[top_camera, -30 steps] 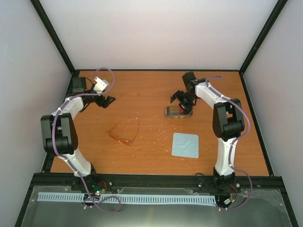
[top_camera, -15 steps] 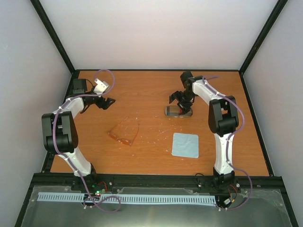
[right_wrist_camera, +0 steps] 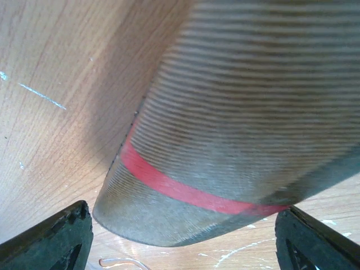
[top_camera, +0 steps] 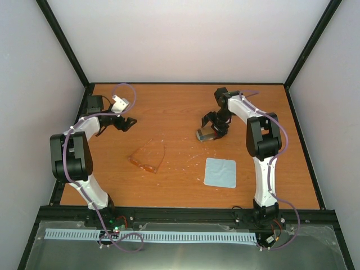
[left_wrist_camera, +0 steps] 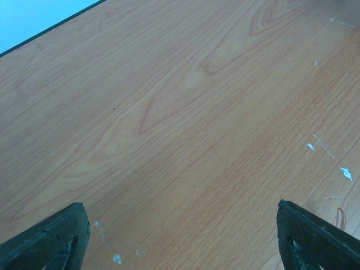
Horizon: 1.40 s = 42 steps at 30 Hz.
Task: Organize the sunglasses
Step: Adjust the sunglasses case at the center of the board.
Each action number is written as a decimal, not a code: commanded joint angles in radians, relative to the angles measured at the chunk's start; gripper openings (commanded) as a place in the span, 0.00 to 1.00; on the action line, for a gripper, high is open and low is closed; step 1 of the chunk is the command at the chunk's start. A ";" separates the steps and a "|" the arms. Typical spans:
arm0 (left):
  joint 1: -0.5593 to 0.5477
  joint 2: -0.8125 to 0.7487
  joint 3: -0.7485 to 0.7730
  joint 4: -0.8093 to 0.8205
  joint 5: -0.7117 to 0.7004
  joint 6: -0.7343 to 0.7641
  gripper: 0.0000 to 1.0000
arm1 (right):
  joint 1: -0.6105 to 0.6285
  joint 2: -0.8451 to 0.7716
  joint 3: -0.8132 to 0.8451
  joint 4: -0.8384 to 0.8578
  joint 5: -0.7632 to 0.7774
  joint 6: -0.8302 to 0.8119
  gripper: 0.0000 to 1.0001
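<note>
The sunglasses [top_camera: 148, 158], with a thin orange-brown frame, lie open on the wooden table left of centre. My left gripper [top_camera: 130, 121] is open and empty at the back left, well behind them; its wrist view shows only bare wood between the fingertips [left_wrist_camera: 50, 239]. The grey-brown striped case [top_camera: 207, 133] lies at the back centre-right. My right gripper [top_camera: 215, 124] is open and hangs right over it. In the right wrist view the case [right_wrist_camera: 225, 124], with a red band, fills the space between the spread fingertips [right_wrist_camera: 56, 239] and looks blurred.
A square light-blue cloth [top_camera: 220, 172] lies flat in front of the case, right of centre. Black frame posts and pale walls close the table on three sides. White scratches mark the wood near the middle.
My right wrist has turned slightly over the case. The case now lies slanted instead of level across the table. The left arm has barely moved.
</note>
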 commanded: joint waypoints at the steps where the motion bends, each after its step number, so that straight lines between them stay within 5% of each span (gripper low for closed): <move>1: 0.007 0.018 -0.003 0.029 0.030 -0.008 0.89 | -0.008 -0.001 0.038 -0.063 0.025 -0.042 0.85; 14: 0.007 0.022 0.007 0.035 0.023 -0.041 0.89 | -0.110 -0.142 0.110 -0.061 0.167 -0.178 0.84; 16: 0.006 0.020 0.007 0.034 0.023 -0.049 0.88 | -0.152 -0.130 0.112 -0.049 0.182 -0.212 0.69; 19: 0.006 0.018 0.006 0.032 0.026 -0.054 0.86 | -0.187 -0.066 0.151 -0.028 0.173 -0.273 0.09; 20: 0.007 0.016 0.005 0.030 0.025 -0.056 0.86 | -0.191 -0.032 0.188 -0.041 0.177 -0.292 0.03; 27: 0.008 0.021 0.005 0.030 0.004 -0.062 0.84 | -0.181 0.163 0.444 -0.049 0.119 -0.410 0.03; 42: 0.007 0.060 0.039 0.018 -0.003 -0.084 0.83 | -0.137 0.238 0.350 -0.037 -0.009 -0.519 0.03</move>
